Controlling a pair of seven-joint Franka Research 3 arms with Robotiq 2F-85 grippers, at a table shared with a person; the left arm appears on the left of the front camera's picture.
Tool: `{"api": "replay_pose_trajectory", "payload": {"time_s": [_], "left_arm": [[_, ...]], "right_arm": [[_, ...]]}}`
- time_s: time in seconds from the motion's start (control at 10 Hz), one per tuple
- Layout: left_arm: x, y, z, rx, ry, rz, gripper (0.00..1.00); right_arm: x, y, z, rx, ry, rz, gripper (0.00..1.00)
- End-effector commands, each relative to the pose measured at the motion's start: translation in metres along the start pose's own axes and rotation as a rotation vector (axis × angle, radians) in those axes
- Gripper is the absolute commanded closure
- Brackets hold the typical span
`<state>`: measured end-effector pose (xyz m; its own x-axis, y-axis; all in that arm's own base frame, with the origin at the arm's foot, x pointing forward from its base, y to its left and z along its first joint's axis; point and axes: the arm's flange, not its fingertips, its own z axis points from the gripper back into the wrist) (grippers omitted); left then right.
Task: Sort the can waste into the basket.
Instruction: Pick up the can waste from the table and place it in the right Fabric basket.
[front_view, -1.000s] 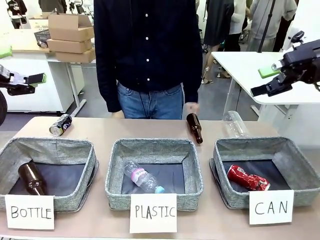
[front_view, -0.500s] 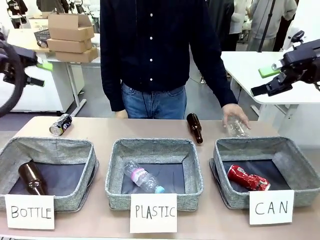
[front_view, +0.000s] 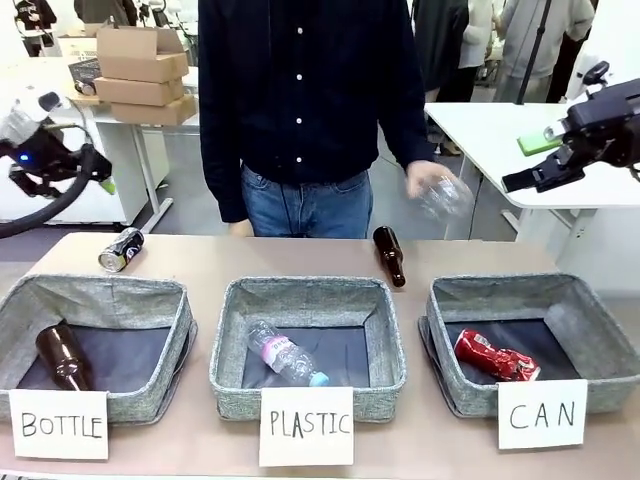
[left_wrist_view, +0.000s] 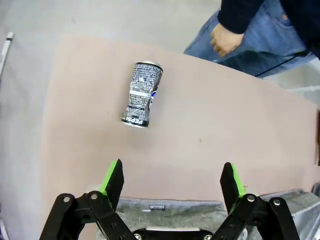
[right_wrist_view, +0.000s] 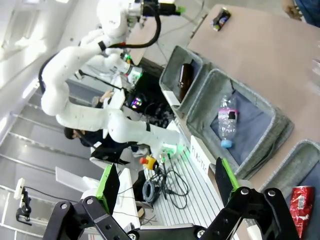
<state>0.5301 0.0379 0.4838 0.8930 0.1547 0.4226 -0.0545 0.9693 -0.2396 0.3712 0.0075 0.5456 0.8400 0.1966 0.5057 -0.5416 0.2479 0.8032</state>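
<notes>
The black can (front_view: 121, 249) with blue markings lies on its side at the table's far left, behind the BOTTLE basket. In the left wrist view the black can (left_wrist_view: 142, 94) lies ahead of my open left gripper (left_wrist_view: 172, 172), which hangs well above the table (left_wrist_view: 225, 130) with nothing between its fingers. In the front view my left gripper (front_view: 95, 177) is high at the left edge. The dented red can (front_view: 497, 357) lies inside the CAN basket (front_view: 530, 286). My right gripper (front_view: 528, 163) is open and raised above that basket, holding nothing. From the right wrist, my right gripper (right_wrist_view: 166, 175) looks sideways, with the red can (right_wrist_view: 300, 210) at the lower right edge.
A person stands at the far side, one hand holding a clear plastic bottle (front_view: 440, 196) in the air. A brown bottle (front_view: 389, 255) lies on the table behind the PLASTIC basket (front_view: 305, 290). The BOTTLE basket (front_view: 95, 290) holds a brown bottle (front_view: 62, 355).
The person's hand took the clear plastic bottle from the table behind the CAN basket and lifted it. My left arm swung down and turned towards the black can. My right arm stayed still.
</notes>
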Motion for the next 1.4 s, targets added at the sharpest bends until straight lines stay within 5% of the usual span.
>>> {"api": "replay_pose_trajectory", "payload": {"time_s": [0.0, 0.2, 0.3, 0.4, 0.6, 1.3], "left_arm": [[-0.005, -0.012, 0.004, -0.147, -0.029, -0.065, 0.00], [0.000, -0.007, 0.000, -0.035, -0.005, -0.012, 0.00], [0.033, -0.005, -0.022, 0.104, 0.120, 0.011, 0.00], [0.062, 0.000, -0.048, 0.122, 0.244, -0.040, 0.00], [0.092, 0.002, -0.096, 0.115, 0.343, -0.083, 0.00], [0.142, 0.027, -0.211, 0.104, 0.561, -0.154, 0.00]], "right_arm": [[0.002, -0.001, 0.002, -0.009, 0.004, 0.018, 0.00], [0.002, -0.001, 0.002, -0.009, 0.004, 0.018, 0.00], [0.002, -0.001, 0.002, -0.009, 0.004, 0.018, 0.00], [0.002, -0.001, 0.002, -0.009, 0.004, 0.018, 0.00], [0.002, -0.001, 0.002, -0.009, 0.004, 0.018, 0.00], [0.002, -0.001, 0.002, -0.009, 0.004, 0.018, 0.00]]}}
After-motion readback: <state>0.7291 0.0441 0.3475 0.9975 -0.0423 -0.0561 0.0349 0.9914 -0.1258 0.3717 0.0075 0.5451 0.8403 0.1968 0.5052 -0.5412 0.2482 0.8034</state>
